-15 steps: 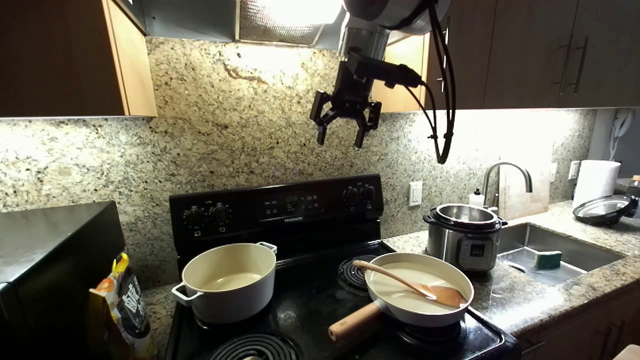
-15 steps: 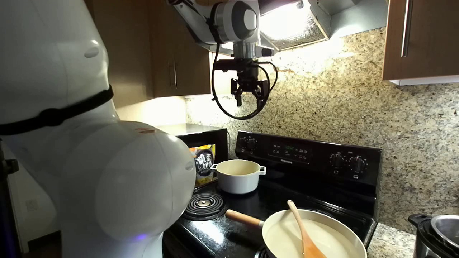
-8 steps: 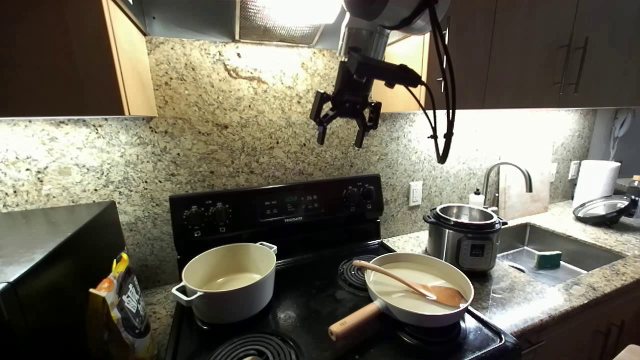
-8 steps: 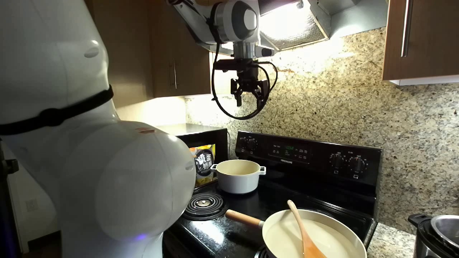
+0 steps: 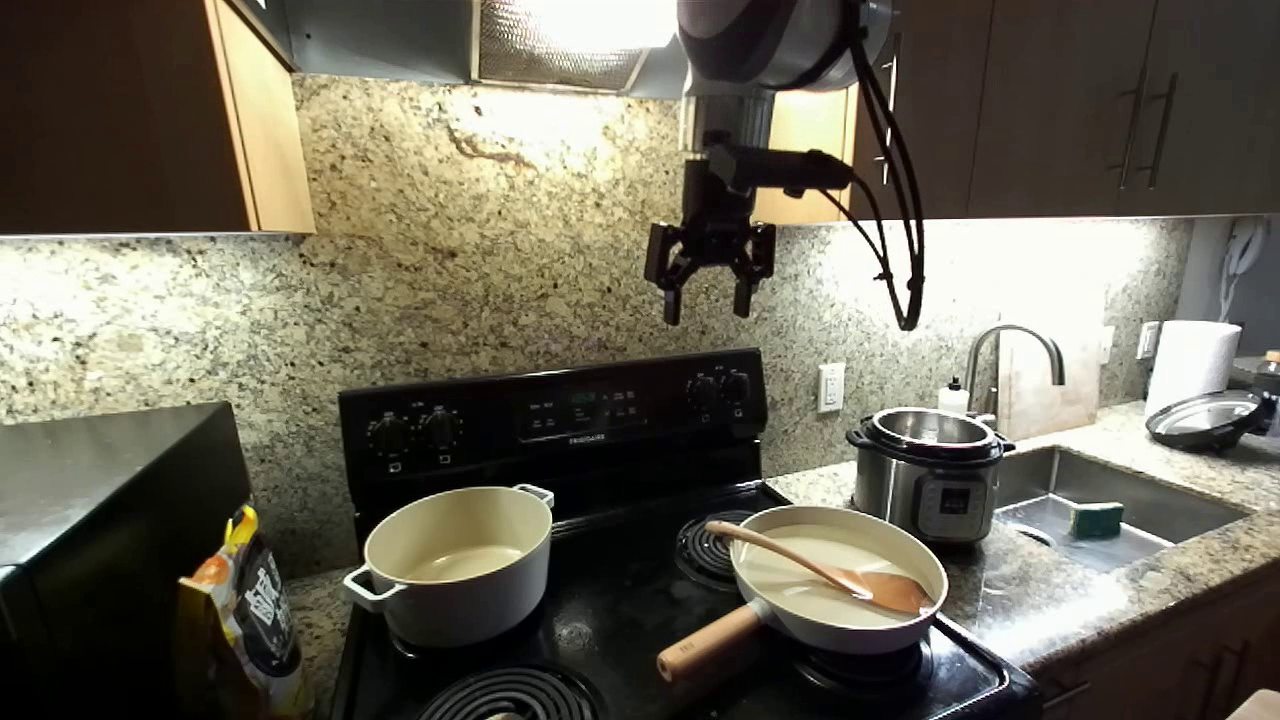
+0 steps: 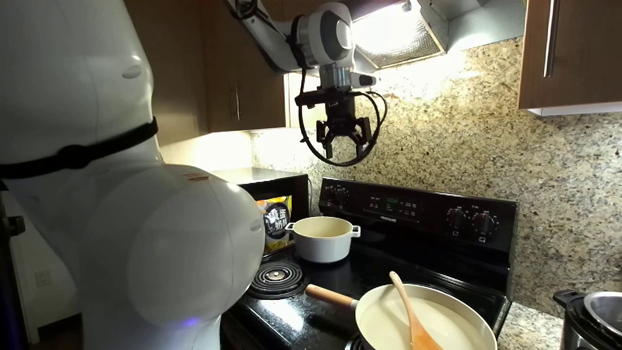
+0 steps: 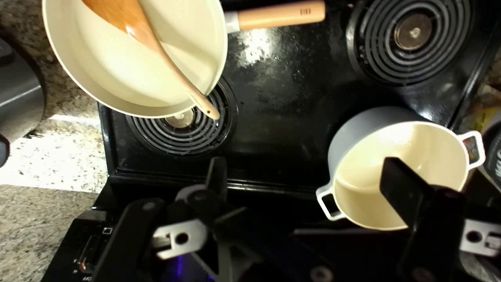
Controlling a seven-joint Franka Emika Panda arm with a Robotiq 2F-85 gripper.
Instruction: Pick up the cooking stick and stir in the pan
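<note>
The cooking stick, a reddish-brown wooden spatula point(image 5: 885, 588), lies in the pan point(image 5: 850, 636). Its broad head rests inside and its thin handle leans out over the rim. It also shows in an exterior view point(image 6: 412, 318) and at the upper left of the wrist view point(image 7: 145, 33). The pan, cream inside with a light-wood handle, sits on a stove burner; it is cut off in an exterior view point(image 6: 452, 316) and in the wrist view point(image 7: 113, 66). My gripper point(image 5: 707, 308) is open, empty and pointing down, high above the stove's back; it shows too in an exterior view point(image 6: 344, 152) and the wrist view point(image 7: 305, 168).
A deeper cream two-handled pot point(image 5: 465, 610) stands on the stove left of the pan. A shiny steel pot point(image 5: 890, 490) stands on the counter beside the pan, near the sink point(image 5: 1200, 500). The stove's control panel point(image 5: 640, 410) rises at the back. A bag point(image 5: 262, 620) stands at the left.
The gripper has moved down and slightly to the right in both exterior views over the last half second. Its fingers stay open. The cooking stick and pan have not moved.
</note>
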